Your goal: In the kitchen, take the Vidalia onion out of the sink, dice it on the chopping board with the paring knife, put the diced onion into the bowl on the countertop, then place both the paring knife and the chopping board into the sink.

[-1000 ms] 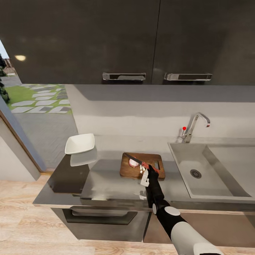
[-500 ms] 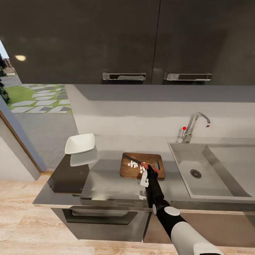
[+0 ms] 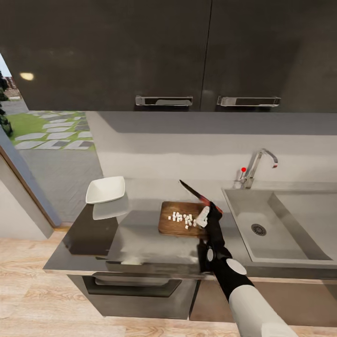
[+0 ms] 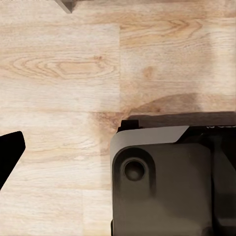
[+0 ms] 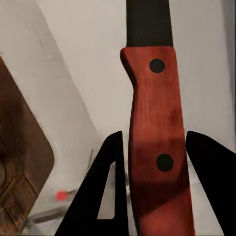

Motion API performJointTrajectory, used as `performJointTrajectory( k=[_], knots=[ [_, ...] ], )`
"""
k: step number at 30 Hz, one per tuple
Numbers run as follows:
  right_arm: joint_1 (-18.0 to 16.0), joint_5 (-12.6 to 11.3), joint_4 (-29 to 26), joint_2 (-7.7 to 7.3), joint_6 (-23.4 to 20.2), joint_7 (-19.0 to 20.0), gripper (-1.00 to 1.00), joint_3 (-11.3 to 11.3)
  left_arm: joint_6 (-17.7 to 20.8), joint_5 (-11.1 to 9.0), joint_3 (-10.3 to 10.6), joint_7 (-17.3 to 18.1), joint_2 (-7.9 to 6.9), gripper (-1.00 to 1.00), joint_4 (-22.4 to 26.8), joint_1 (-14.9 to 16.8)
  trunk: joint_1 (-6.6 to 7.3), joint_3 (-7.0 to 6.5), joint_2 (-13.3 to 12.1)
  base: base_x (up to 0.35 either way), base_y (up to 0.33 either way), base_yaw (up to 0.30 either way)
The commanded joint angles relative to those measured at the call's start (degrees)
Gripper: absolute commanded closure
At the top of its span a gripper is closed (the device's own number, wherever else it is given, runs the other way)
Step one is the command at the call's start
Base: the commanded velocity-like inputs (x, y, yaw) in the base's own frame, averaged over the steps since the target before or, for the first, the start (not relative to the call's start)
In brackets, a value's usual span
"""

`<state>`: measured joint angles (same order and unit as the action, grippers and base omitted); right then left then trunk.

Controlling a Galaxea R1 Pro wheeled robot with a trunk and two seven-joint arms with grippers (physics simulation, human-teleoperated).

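The dark wooden chopping board (image 3: 177,225) lies on the grey countertop (image 3: 140,238) left of the sink (image 3: 281,234). Small white pieces of diced onion (image 3: 181,218) are scattered on it. My right gripper (image 3: 206,211) hovers over the board's right end, shut on the paring knife (image 3: 194,193), whose dark blade points up and to the left, clear of the board. In the right wrist view the red handle (image 5: 156,147) sits between the two black fingers (image 5: 111,187). The white bowl (image 3: 106,189) stands at the countertop's far left. One black finger (image 4: 9,153) of my left gripper hangs over the floor.
A chrome faucet (image 3: 256,166) with a red dot rises behind the sink basin with its round drain (image 3: 258,229). Dark wall cabinets (image 3: 164,51) hang above. A glass door (image 3: 42,154) opens to the left. Wooden floor (image 4: 64,73) and the robot's dark base (image 4: 172,182) lie below.
The onion piece on the board has turned into small dice. My right gripper has lifted the knife off the board, up and to the right.
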<state>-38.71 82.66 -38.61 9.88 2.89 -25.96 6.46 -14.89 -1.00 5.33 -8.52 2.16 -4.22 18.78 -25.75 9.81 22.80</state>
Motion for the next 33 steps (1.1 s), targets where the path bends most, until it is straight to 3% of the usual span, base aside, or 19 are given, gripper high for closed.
performJointTrajectory(
  k=[1, 3, 7, 10, 11, 13, 15, 16, 17, 21, 22, 23, 24, 26, 29, 33],
  knots=[
    [-0.05, -0.20, -2.58, -0.18, 0.28, 2.66, 1.00, 0.49, -0.41, -0.08, 0.47, -0.27, 0.03, -1.00, -0.27, 0.12, -0.04, 0.12, 0.12, 0.000, 0.000, 0.000],
    [-0.05, -2.27, -6.36, -0.45, 0.28, 7.22, 1.00, 0.84, -0.41, -0.06, 0.47, -0.27, 0.03, -1.00, -0.27, 0.10, -0.04, 0.12, 0.12, 0.000, 0.000, 0.000],
    [-0.05, -10.66, -12.53, -0.74, 0.21, 15.15, 1.00, 3.30, -0.41, -0.07, 0.47, -0.27, 0.03, -1.00, -0.27, 0.12, -0.04, 0.12, 0.12, 0.000, 0.000, 0.000],
    [-0.05, -14.69, -16.58, -0.97, -0.01, 21.31, 1.00, 4.06, -0.27, -0.11, 0.47, -0.39, 0.03, -1.00, -0.27, 0.11, -0.04, 0.12, 0.12, 0.000, 0.000, 0.000],
    [-0.05, -15.64, -17.23, -0.97, -0.10, 22.39, 1.00, 4.25, -0.23, -0.12, 0.47, -0.46, 0.03, -1.00, -0.27, 0.11, -0.04, 0.12, 0.12, 0.000, 0.000, 0.000],
    [-0.06, -19.82, -18.17, -0.99, -0.22, 24.45, 1.00, 5.20, -0.17, -0.13, 0.47, -0.66, 0.03, -1.00, -0.27, 0.07, -0.04, 0.12, 0.12, 0.000, 0.000, 0.000],
    [-0.05, -26.15, -18.89, -1.24, -0.30, 26.14, 1.00, 7.63, -0.12, -0.14, 0.47, -0.75, 0.03, -1.00, -0.27, 0.08, -0.04, 0.12, 0.12, 0.000, 0.000, 0.000],
    [-0.05, -30.92, -19.30, -2.11, -0.55, 27.75, 1.00, 10.29, 0.31, -0.14, 0.47, -0.78, -0.01, -1.00, -0.28, 0.07, -0.04, 0.12, 0.12, 0.000, 0.000, 0.000],
    [-0.05, -34.18, -19.43, -2.80, -1.43, 29.21, 1.00, 12.49, 1.26, -0.14, 0.47, -0.79, -0.12, -1.00, -0.27, 0.10, -0.04, 0.12, 0.12, 0.000, 0.000, 0.000],
    [-0.05, -44.96, -19.48, -4.47, -7.85, 32.10, 1.00, 21.72, 4.47, -0.14, 0.47, -0.72, -0.20, -1.00, -0.27, 0.11, -0.04, 0.12, 0.12, 0.000, 0.000, 0.000],
    [-0.05, -46.71, -19.14, -4.67, -8.69, 32.36, 1.00, 24.09, 4.75, -0.14, 0.47, -0.72, -0.17, -1.00, -0.22, 0.10, -0.04, 0.12, 0.12, 0.000, 0.000, 0.000],
    [-0.05, -47.37, -18.75, -4.98, -9.01, 32.46, 1.00, 25.60, 4.82, -0.14, 0.47, -0.71, -0.18, -1.00, -0.21, 0.09, -0.04, 0.12, 0.12, 0.000, 0.000, 0.000],
    [-0.05, -47.95, -18.02, -6.09, -9.33, 32.61, 1.00, 27.75, 4.84, -0.14, 0.45, -0.67, -0.17, -1.00, -0.15, 0.09, -0.04, 0.12, 0.12, 0.000, 0.000, 0.000],
    [-0.05, -48.51, -17.16, -8.65, -11.16, 33.33, 1.00, 30.00, 4.69, -0.15, 0.46, -0.51, -0.05, -1.00, -0.11, 0.11, -0.04, 0.12, 0.12, 0.000, 0.000, 0.000],
    [-0.05, -48.83, -16.90, -9.56, -15.73, 34.05, 1.00, 30.61, 4.54, -0.11, 0.47, -0.33, 0.18, -1.00, -0.09, 0.12, -0.04, 0.12, 0.12, 0.000, 0.000, 0.000],
    [-0.05, -48.86, -16.81, -9.81, -17.09, 36.55, 1.00, 30.47, 4.47, -0.14, 0.47, -0.22, 0.21, -1.00, -0.13, 0.12, -0.04, 0.12, 0.12, 0.000, 0.000, 0.000]
  ],
)
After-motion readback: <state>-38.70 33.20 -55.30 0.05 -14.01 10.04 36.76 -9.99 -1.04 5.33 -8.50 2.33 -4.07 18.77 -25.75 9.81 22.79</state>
